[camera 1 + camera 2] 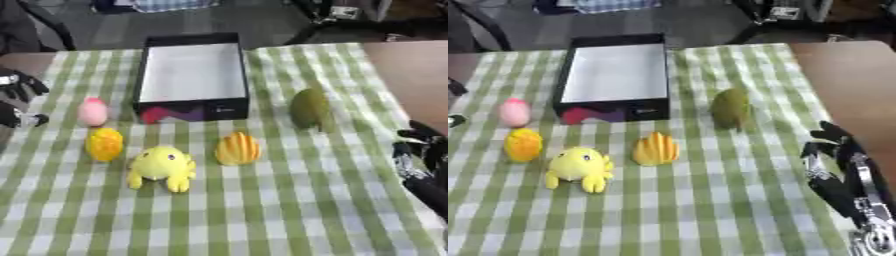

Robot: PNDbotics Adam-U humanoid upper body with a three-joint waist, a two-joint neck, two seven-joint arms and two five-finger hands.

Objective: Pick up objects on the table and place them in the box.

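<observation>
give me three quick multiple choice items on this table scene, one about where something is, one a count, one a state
1. Where does the green fruit lie relative to the box?
A. inside it
B. to its right on the checked cloth
C. to its left, beside the pink toy

2. How many loose objects lie on the cloth outside the box?
A. three
B. five
C. seven

3. What is the state of the box?
A. open-topped and holding nothing visible
B. shut with a lid
C. tipped on its side

Answers:
1. B, the fruit sits right of the box's front corner.
2. B: pink toy, yellow-orange ball, yellow plush, orange shell-shaped toy, green fruit.
3. A, its pale floor shows bare.
</observation>
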